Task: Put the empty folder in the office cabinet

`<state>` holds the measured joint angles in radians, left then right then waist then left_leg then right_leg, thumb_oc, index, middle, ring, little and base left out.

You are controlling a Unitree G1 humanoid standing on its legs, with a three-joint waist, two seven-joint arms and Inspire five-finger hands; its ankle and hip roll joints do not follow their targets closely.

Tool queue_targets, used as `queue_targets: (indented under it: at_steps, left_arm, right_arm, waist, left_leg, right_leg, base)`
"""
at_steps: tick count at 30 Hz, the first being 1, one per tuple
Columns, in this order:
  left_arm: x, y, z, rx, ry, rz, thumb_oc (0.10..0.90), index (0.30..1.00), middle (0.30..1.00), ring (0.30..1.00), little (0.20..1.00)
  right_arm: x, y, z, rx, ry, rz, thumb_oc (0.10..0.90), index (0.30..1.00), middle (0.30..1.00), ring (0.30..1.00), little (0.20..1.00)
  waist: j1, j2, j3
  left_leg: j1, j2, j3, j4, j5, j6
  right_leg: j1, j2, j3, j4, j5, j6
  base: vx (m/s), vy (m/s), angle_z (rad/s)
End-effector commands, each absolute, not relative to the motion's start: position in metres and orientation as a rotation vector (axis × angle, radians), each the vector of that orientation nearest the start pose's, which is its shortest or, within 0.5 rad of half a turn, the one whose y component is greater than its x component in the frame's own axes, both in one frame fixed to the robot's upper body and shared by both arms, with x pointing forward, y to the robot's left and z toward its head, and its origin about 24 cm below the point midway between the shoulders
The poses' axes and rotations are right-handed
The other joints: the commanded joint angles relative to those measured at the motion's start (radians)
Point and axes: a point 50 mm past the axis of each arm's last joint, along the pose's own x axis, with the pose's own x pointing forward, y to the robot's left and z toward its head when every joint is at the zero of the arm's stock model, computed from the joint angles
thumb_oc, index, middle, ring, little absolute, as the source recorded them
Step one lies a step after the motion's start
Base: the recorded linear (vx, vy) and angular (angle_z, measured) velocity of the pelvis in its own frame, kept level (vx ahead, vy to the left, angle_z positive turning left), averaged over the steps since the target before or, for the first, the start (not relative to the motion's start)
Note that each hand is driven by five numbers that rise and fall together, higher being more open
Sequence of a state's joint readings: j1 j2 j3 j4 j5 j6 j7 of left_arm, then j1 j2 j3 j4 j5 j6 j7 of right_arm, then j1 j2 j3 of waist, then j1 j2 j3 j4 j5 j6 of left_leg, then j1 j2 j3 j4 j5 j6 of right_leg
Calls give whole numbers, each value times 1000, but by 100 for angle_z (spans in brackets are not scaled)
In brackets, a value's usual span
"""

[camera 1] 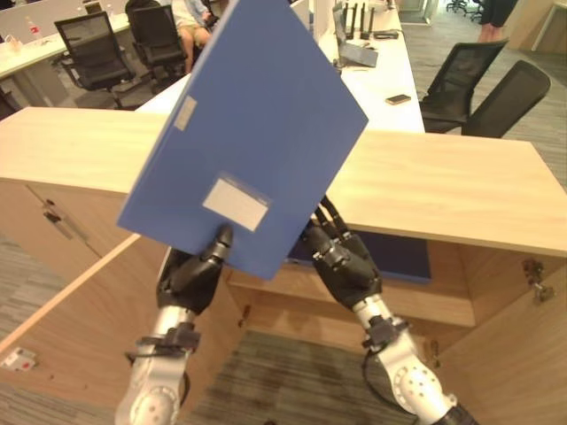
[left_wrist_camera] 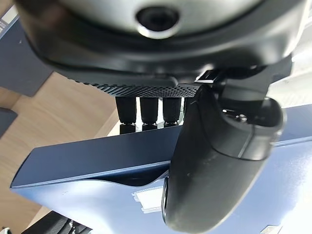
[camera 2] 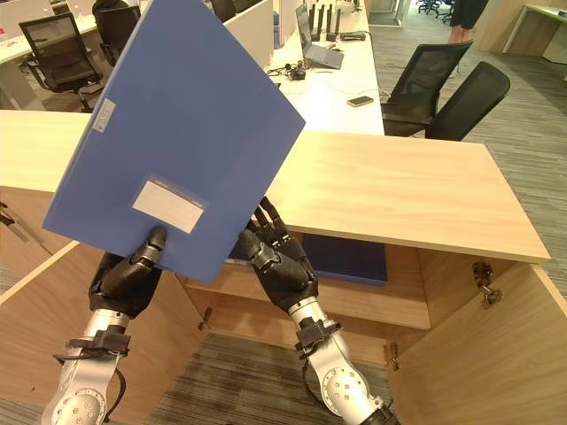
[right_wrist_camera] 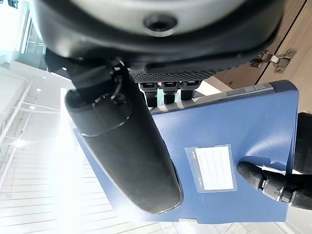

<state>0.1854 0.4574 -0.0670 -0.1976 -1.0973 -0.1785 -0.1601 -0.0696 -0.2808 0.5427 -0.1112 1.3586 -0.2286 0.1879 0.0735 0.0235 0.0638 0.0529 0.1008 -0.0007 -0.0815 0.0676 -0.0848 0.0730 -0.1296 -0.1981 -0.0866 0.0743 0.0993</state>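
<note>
The left hand is gripping the blue folder, holding it up tilted above the wooden cabinet. The left hand is pinching its lower edge with the thumb on the cover, and the right hand is open at the same edge beside it.

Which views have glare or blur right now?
Right wrist view: strong white glare beside the thumb, washing out the blue folder edge. Left wrist view: bright patch at one edge, left hand close and soft. Both eye views: evenly lit, cabinet sharp.

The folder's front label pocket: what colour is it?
White, on the blue folder; the label pocket shows best in the right eye view.
</note>
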Motion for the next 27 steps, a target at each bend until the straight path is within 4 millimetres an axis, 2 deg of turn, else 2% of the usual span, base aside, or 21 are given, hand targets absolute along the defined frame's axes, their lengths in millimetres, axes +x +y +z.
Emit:
queue_targets:
  at_steps: [1, 8, 18, 27]
  left_arm:
    - [226, 179, 94, -508, -134, -571, 400, 300, 300, 300, 300]
    - [221, 174, 99, -514, -113, -707, 400, 300, 300, 300, 300]
    - [215, 162, 107, -522, -93, -840, 400, 300, 300, 300, 300]
    - [218, 170, 99, -573, -61, -806, 400, 300, 300, 300, 300]
  right_arm:
    - [228, -23, 175, 1177, -349, 1108, 800, 900, 900, 900, 900]
    - [240, -35, 163, 1130, -346, 1027, 800, 900, 900, 900, 900]
    - [257, -46, 150, 1152, -337, 885, 800, 900, 900, 900, 900]
    - [256, -47, 158, 1171, -374, 904, 800, 900, 900, 900, 900]
  waist:
    - [-20, -11, -39]
    - [-22, -13, -46]
    - [-21, -15, -52]
    - [-21, -13, -54]
  left_leg:
    - [39, 2, -13, -6, -100, 1]
    - [41, 0, -15, -6, -102, 2]
    - [40, -3, -19, -6, -103, 5]
    - [40, -5, -19, -6, -103, 6]
  right_leg:
    - [-1, -37, 13, 72, -73, 61]
    - [1, -36, 11, 70, -74, 63]
    - [5, -36, 12, 70, -75, 63]
    - [5, -36, 12, 66, -71, 64]
  base:
    - [0, 0, 0]
    - [0, 0, 0]
    - [0, 0, 0]
    - [0, 0, 0]
